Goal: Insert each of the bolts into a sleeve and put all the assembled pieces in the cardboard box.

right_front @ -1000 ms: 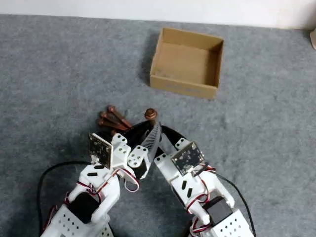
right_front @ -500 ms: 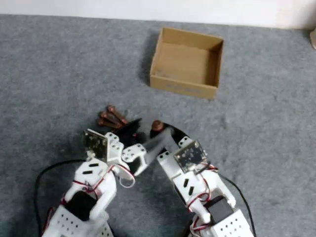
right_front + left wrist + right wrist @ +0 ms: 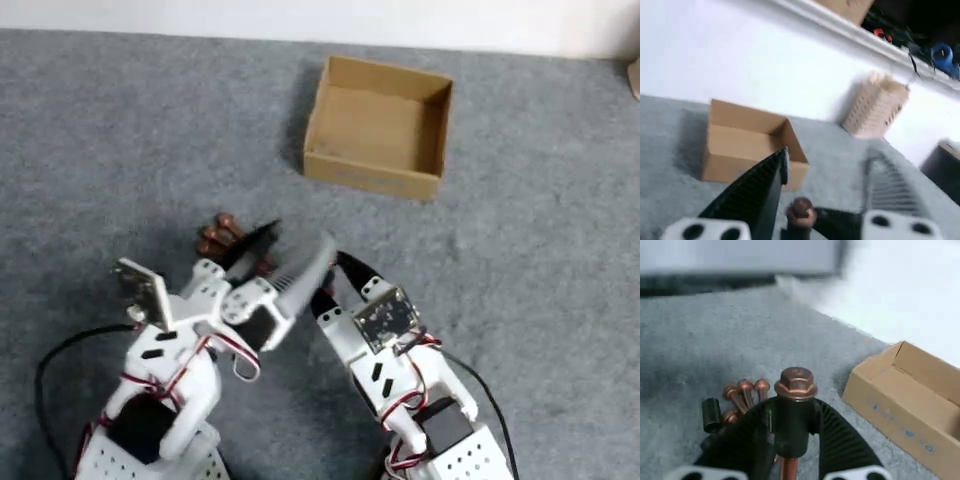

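Note:
My right gripper (image 3: 791, 412) is shut on a black sleeve (image 3: 791, 432) standing upright with a copper bolt (image 3: 797, 382) through it; the bolt's head sits on top. In the high view that gripper (image 3: 328, 292) is partly hidden under my left gripper (image 3: 297, 247). The left gripper (image 3: 829, 156) hangs open just above the bolt head (image 3: 801, 211), tilted up toward the cardboard box (image 3: 747, 142). Several loose bolts (image 3: 744, 390) and a spare sleeve (image 3: 711, 415) lie on the carpet. The bolt pile (image 3: 218, 238) is left of both grippers, and the box (image 3: 380, 125) stands beyond them.
Grey carpet (image 3: 520, 250) covers the table, with free room between the grippers and the box. A pale ribbed object (image 3: 877, 105) stands by the far wall right of the box. A white wall (image 3: 300, 15) borders the far edge.
The left arm has swung back and to the left, and its gripper has opened and tilted up off the bolt. The right gripper kept the sleeve and bolt, staying almost in place.

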`<state>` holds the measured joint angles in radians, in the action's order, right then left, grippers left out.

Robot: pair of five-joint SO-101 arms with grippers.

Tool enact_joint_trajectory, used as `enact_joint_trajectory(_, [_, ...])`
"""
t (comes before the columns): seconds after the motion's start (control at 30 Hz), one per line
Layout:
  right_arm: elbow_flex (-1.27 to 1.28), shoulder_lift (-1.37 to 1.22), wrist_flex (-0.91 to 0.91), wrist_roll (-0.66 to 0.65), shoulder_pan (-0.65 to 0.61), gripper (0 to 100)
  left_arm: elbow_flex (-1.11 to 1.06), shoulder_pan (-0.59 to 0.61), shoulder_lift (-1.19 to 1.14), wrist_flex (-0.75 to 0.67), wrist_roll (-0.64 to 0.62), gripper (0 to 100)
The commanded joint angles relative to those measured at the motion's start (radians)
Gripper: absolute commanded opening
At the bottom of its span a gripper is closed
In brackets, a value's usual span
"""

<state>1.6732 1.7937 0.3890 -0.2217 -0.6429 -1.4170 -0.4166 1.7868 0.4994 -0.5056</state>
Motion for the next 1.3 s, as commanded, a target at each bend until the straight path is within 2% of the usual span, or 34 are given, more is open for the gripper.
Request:
enact_joint_trajectory(0.0, [0.093,0.012,-0.007,-0.009,0.013,0.5,0.05,0.096,0.005,-0.006,0.021,0])
enact_joint_trajectory(0.07, [0.093,0.012,-0.007,-0.009,0.013,0.5,0.042,0.134,0.004,-0.003,0.037,3])
enact_joint_trajectory(0.23, [0.087,0.01,-0.007,-0.003,0.071,0.5,-0.084,0.228,-0.005,0.031,0.061,1])
enact_joint_trajectory(0.4, [0.018,-0.001,-0.001,0.069,0.168,0.5,-0.022,0.243,-0.054,0.158,0.279,1])
enact_joint_trajectory(0.5, [-0.041,-0.004,-0.001,0.097,0.228,0.5,0.044,0.242,-0.228,0.193,0.408,1])
enact_joint_trajectory(0.63, [-0.189,-0.142,-0.002,0.097,0.269,0.5,0.186,0.288,-0.598,0.157,0.384,1])
enact_joint_trajectory(0.8, [-0.611,-0.691,-0.005,0.094,0.329,0.5,0.395,0.398,-1.079,0.084,0.327,1])
enact_joint_trajectory(0.93, [-1.093,-1.248,0.005,0.094,0.415,0.5,0.538,0.446,-1.316,0.086,0.282,1])
enact_joint_trajectory(1.03, [-1.474,-1.652,0.099,0.094,0.472,0.5,0.584,0.446,-1.403,0.081,0.281,1])
enact_joint_trajectory(1.27, [-2.408,-2.408,0.493,0.1,0.555,0.5,0.608,0.444,-1.437,0.078,0.281,1])
